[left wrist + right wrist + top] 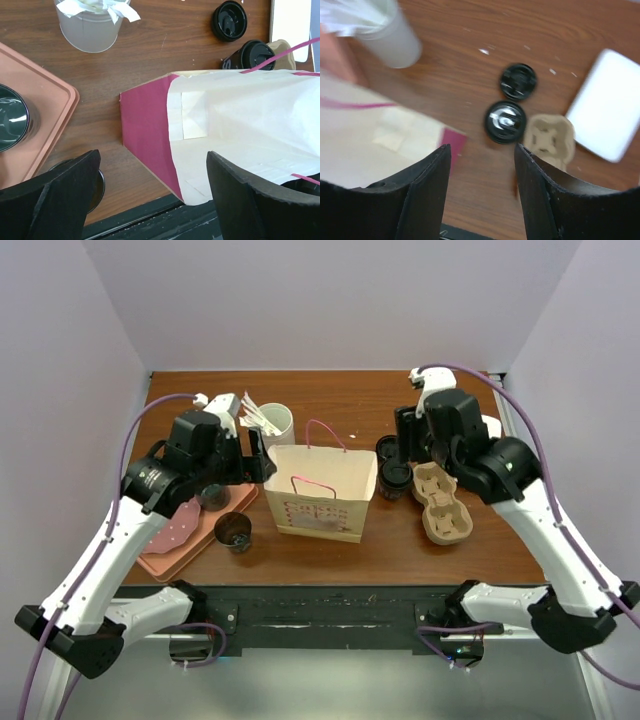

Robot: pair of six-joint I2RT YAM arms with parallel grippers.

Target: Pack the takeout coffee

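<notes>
The takeout coffee [505, 121], a dark cup with a black lid, stands between the paper bag [322, 492] and the tan cup carrier [445, 502]. It also shows in the top view [393, 480] and the left wrist view [252, 55]. A second black lid [518, 81] lies just behind it; I cannot tell whether a cup is under it. My right gripper [482, 190] is open and empty, hovering above and a little short of the coffee. My left gripper [155, 200] is open and empty, straddling the left near corner of the open bag [240, 120].
A white cup of stirrers [272, 422] stands behind the bag. A pink tray [190, 530] at the left holds an open dark cup [10, 124]. Another open dark cup [233, 531] stands beside the tray. A white flat item [605, 105] lies at the far right.
</notes>
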